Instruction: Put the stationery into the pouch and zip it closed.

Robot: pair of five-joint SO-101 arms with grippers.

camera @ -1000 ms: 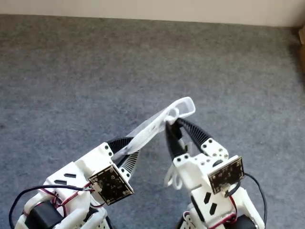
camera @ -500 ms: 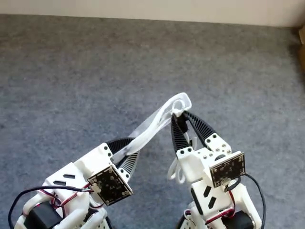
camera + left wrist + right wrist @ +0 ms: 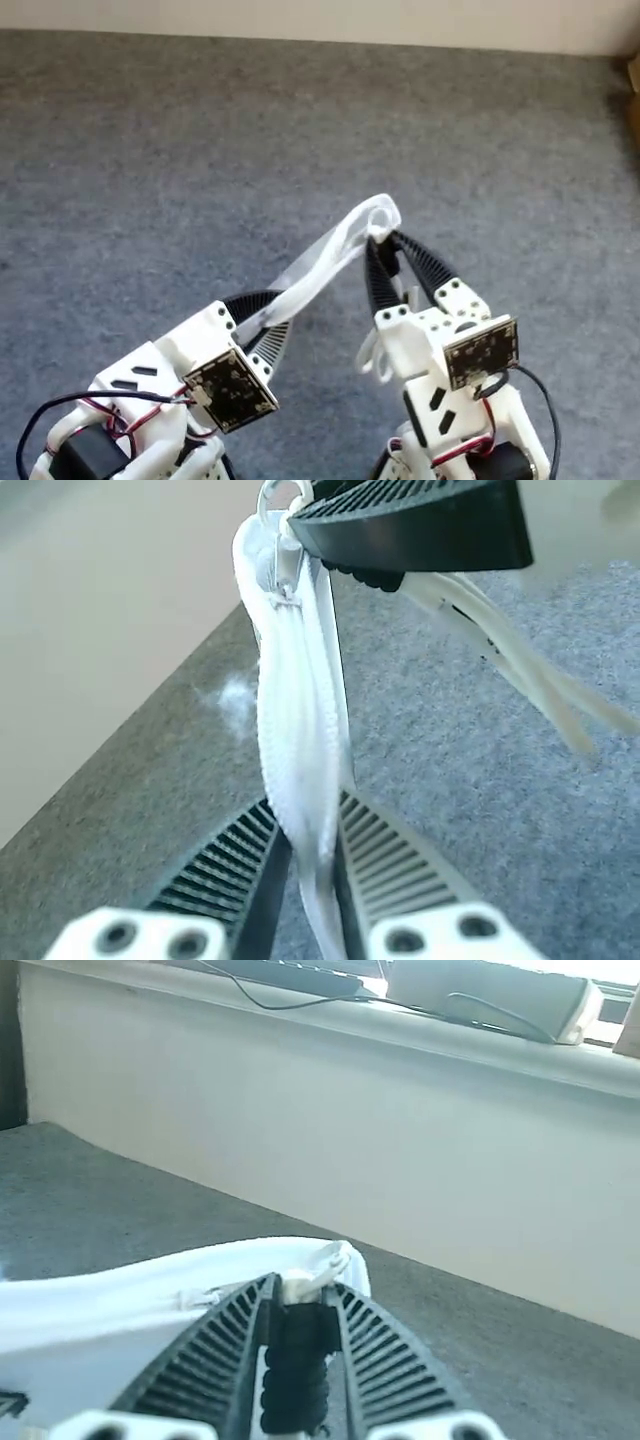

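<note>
High view: the white translucent zip pouch (image 3: 325,258) is up in the air over the grey carpet (image 3: 150,150), strung between both arms. Left wrist cam: the left gripper (image 3: 305,820) is clamped on one end of it. Right wrist cam: the right gripper (image 3: 298,1285) is pinched tight on the zipper end.

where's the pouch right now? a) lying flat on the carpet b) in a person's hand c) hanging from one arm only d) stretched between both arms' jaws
d: the pouch runs from the left arm's jaws, shut on one end, to the right arm's jaws, shut on the zipper pull at the other.
</note>
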